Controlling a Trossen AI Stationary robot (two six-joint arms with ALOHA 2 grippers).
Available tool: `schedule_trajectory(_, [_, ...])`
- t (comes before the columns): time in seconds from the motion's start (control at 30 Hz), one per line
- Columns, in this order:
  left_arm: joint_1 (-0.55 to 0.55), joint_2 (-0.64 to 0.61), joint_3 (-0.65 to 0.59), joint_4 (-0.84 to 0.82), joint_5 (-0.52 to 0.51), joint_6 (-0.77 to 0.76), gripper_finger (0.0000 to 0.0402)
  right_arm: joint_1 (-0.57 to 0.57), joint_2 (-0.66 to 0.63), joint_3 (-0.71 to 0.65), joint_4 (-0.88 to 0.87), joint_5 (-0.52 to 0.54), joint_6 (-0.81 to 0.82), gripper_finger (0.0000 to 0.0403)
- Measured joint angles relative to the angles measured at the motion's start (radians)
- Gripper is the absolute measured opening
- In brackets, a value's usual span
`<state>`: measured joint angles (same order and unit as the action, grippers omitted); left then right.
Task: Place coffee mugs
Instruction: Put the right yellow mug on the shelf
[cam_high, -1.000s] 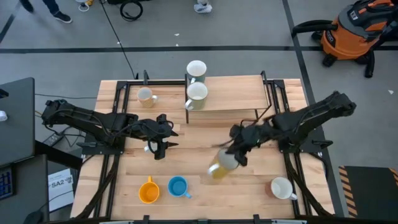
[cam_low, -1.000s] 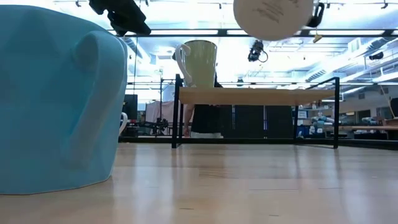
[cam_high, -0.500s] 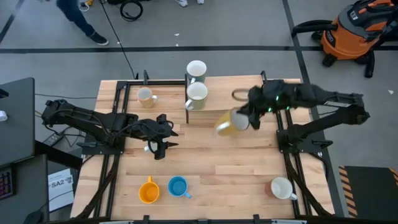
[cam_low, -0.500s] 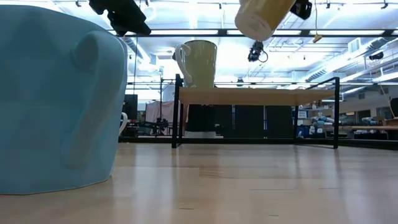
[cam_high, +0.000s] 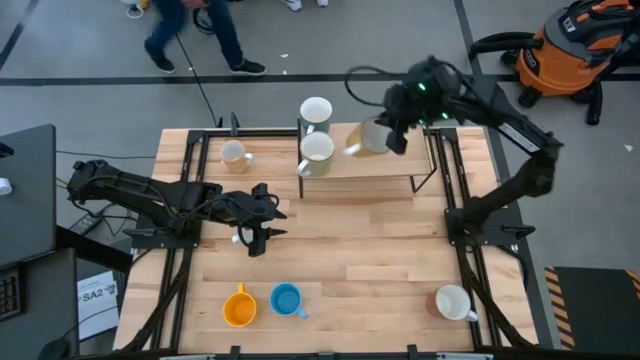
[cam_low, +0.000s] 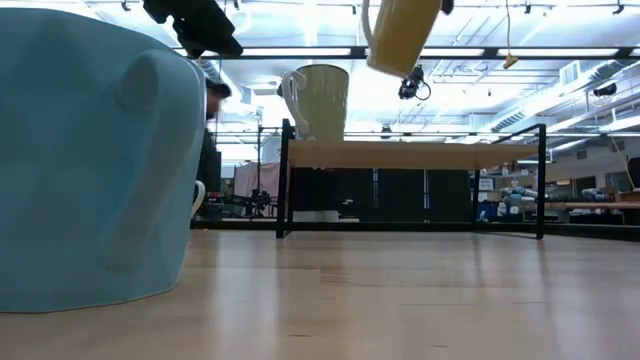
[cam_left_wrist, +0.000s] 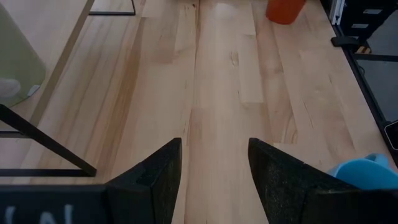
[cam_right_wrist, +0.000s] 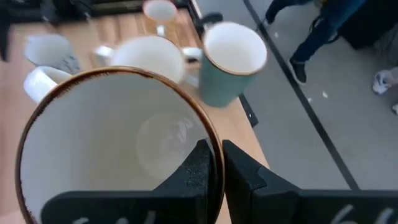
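Note:
My right gripper (cam_high: 393, 130) is shut on a cream mug with a brown rim (cam_high: 367, 138), high over the right half of a raised wooden shelf (cam_high: 395, 166). The low view shows this mug (cam_low: 400, 35) tilted near the top of the picture. On the shelf stand a teal mug (cam_right_wrist: 229, 62) and a pale green one (cam_low: 320, 100), each on its base. My left gripper (cam_high: 255, 236) hangs open over the table's left middle, with nothing between its fingers (cam_left_wrist: 158, 180). An orange mug (cam_high: 238, 307) and a blue mug (cam_high: 287, 300) stand near the front edge. My right gripper pinches the mug's wall at the rim (cam_right_wrist: 214, 140), on the side nearest the wrist. One finger (cam_right_wrist: 199, 171) is inside the mug and the other (cam_right_wrist: 245, 177) is outside. The fingers slant downward. The mug is lifted clear of the shelf and tilted.
A small cream mug (cam_high: 235, 155) stands on the table left of the shelf. An orange-red mug, white inside (cam_high: 455, 302), stands at the front right. The shelf's black frame (cam_low: 283, 180) rises from the table. A person (cam_high: 195, 35) walks on the floor beyond the far edge.
My right gripper has swung from the table's middle toward the far edge and upward with the cream mug, rolling as it went. The mug, first seen bottom-on in the low view, now hangs tilted over the shelf. A person has walked by behind the table.

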<state>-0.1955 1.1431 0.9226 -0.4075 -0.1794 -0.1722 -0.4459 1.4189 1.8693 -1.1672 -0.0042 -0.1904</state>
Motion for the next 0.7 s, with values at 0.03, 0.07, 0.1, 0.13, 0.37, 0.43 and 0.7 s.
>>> schedule_trajectory(0.03, [0.0,0.0,0.0,0.0,0.0,0.0,0.0192,-0.027,0.028,0.022,-0.013,-0.019,-0.019,0.0031])
schedule_trajectory(0.07, [0.0,0.0,0.0,0.0,0.0,0.0,0.0192,-0.052,0.056,0.041,-0.019,-0.04,-0.041,0.0031])
schedule_trajectory(0.1, [0.0,0.0,0.0,0.0,0.0,0.0,0.0192,-0.076,0.083,0.055,-0.02,-0.059,-0.059,0.0031])
schedule_trajectory(0.13, [0.0,0.0,0.0,0.0,0.0,0.0,0.0192,-0.1,0.112,0.067,-0.018,-0.076,-0.079,0.0031])
schedule_trajectory(0.37, [0.0,0.0,0.0,0.0,0.0,0.0,0.0192,-0.23,0.27,0.092,-0.026,-0.159,-0.223,0.0031])
schedule_trajectory(0.43, [0.0,0.0,0.0,0.0,0.0,0.0,0.0192,-0.26,0.307,0.092,-0.034,-0.18,-0.229,0.0031])
schedule_trajectory(0.7, [0.003,0.0,0.0,0.002,-0.011,0.0,0.0192,-0.339,0.38,0.093,-0.03,-0.232,-0.231,0.0032])
